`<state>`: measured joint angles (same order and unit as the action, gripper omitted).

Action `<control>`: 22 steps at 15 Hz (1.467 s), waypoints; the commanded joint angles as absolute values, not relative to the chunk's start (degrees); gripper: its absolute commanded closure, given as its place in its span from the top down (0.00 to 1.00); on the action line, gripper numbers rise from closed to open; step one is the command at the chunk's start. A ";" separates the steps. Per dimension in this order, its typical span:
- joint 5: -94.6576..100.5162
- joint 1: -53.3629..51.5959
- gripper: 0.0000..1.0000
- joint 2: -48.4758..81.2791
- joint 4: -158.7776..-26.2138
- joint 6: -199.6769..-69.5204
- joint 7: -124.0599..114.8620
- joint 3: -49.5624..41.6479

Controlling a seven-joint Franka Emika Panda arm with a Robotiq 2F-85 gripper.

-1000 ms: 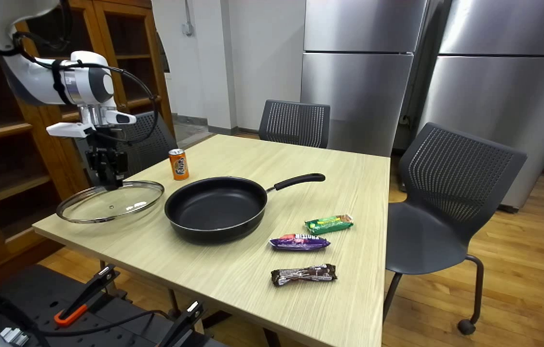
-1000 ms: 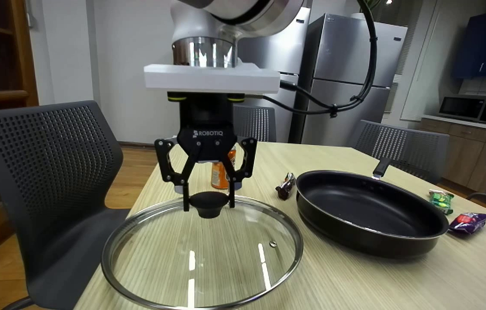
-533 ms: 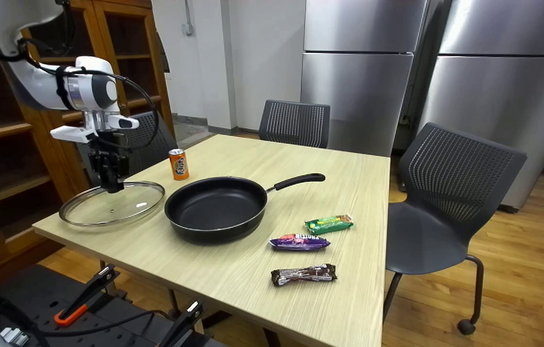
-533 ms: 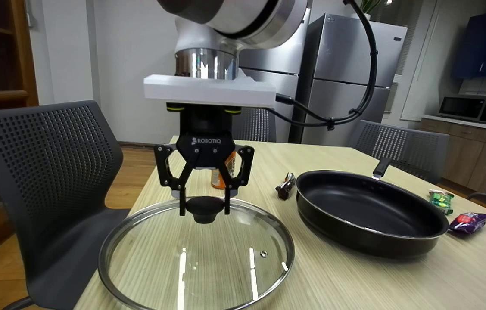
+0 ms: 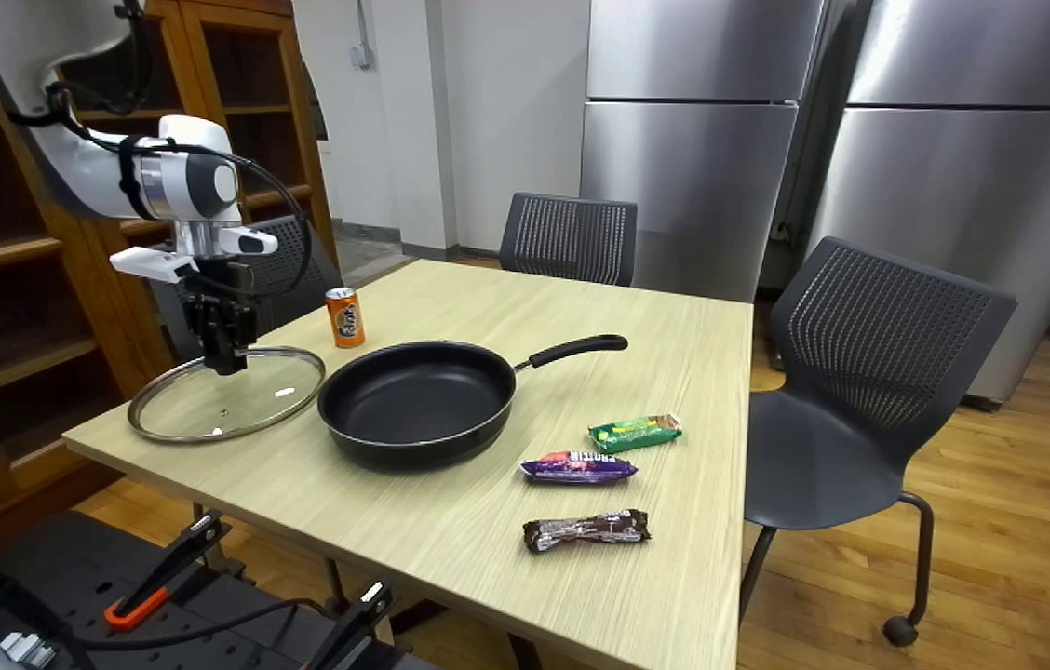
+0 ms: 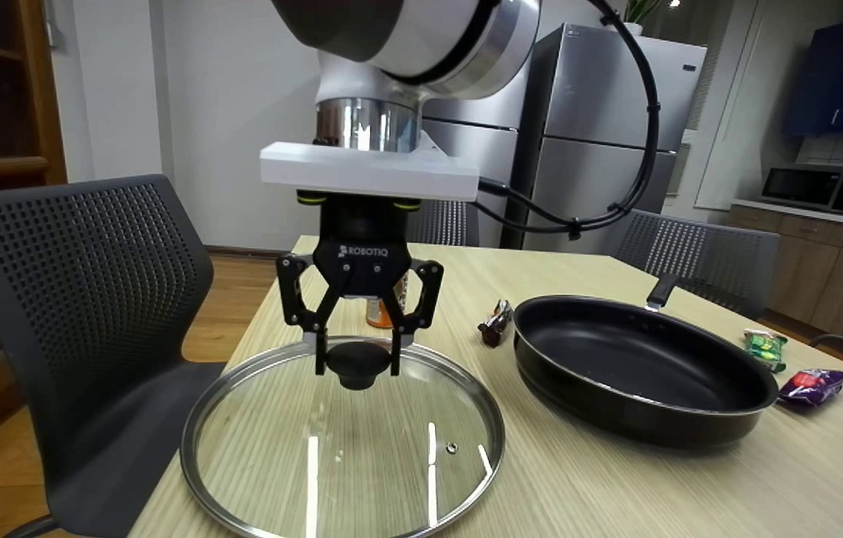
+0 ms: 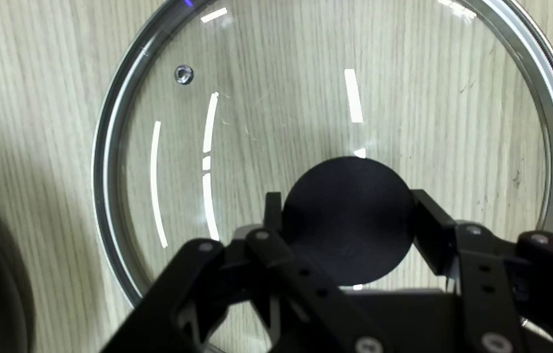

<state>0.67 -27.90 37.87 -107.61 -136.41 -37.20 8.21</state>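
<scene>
One round glass lid [image 6: 347, 448], clear, silver-rimmed and bearing one small vent [image 7: 184, 74], is being held just beside one black pan [image 5: 418, 395], the jaws grasping the lid's single black knob [image 7: 350, 215]. Near the pan, one dark packet [image 6: 495, 323] is lying and one orange can [image 5: 345, 318] is standing; beyond the pan, three wrapped bars [image 5: 578, 468] are lying.

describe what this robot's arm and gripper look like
The arm is white with dark grey sections and rounded joints, bound by a black strap. A shiny silver collar sits above a flat white plate. Black cables loop beside it. The gripper is black, marked ROBOTIQ in white letters, with yellow-green strips near its top and hinged, angular jaws.
</scene>
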 commanded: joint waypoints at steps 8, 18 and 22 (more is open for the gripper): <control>-0.40 -27.16 1.00 29.70 -110.77 -134.84 -35.67 9.32; -1.07 -22.14 1.00 15.44 -119.17 -135.61 -34.30 9.06; -3.85 -17.99 1.00 10.21 -123.24 -135.97 -31.31 8.90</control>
